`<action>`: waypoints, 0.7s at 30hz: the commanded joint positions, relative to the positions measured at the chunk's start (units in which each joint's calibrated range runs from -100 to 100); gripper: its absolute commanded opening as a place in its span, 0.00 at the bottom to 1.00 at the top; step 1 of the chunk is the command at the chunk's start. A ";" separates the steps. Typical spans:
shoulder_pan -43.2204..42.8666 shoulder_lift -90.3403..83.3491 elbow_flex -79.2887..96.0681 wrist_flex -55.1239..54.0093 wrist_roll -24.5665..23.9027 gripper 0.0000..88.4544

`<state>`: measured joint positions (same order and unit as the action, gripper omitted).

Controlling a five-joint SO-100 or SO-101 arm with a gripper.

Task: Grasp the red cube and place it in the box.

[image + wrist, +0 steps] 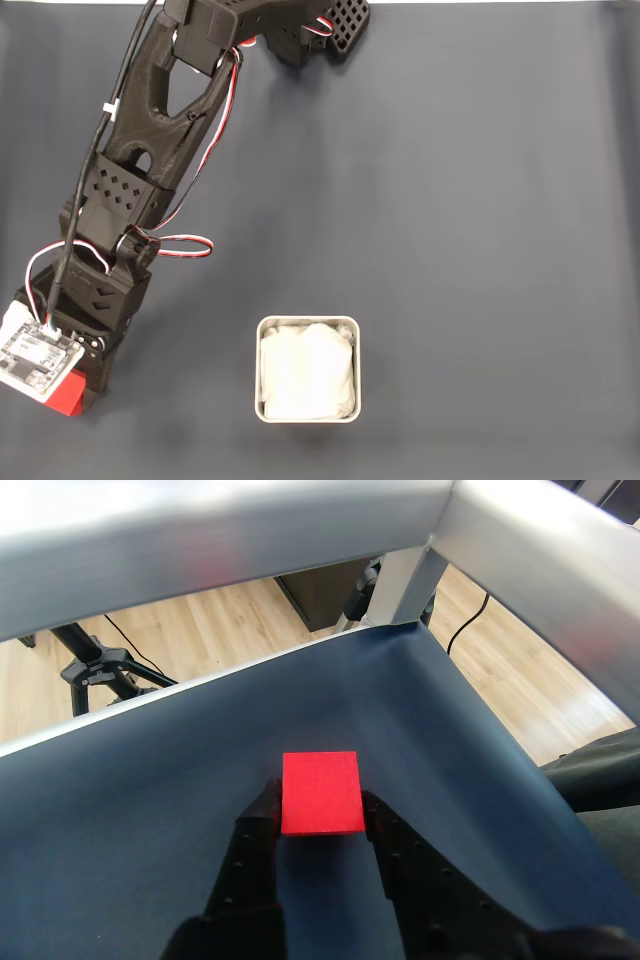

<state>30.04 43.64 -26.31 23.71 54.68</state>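
1. Fixed view, looking down: the arm (150, 150) reaches to the lower-left of the dark worktop (480, 200). The red cube (68, 393) shows as a red corner under the wrist's circuit board (35, 360). The box (307, 369), a silvery tin with white lining, sits well apart to the right and holds no cube.
2. Wrist view: the jaws (320, 805) stand narrowly parted with both fingers against the red cube's (321, 793) opposite side faces; it looks gripped. Whether it is lifted or resting, I cannot tell.
3. Handling, as judged: small, rigid, matte, probably light; flat parallel faces suit a centred pinch.
4. The wrist view gives finger contact; the fixed view gives the distance to the box.
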 commanded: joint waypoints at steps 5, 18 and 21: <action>-0.78 -5.51 -0.61 0.31 0.00 0.11; -1.14 -8.28 -0.33 3.26 -0.24 0.09; -1.49 -10.02 0.12 4.00 -0.24 0.09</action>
<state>29.67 40.51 -25.95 27.05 54.68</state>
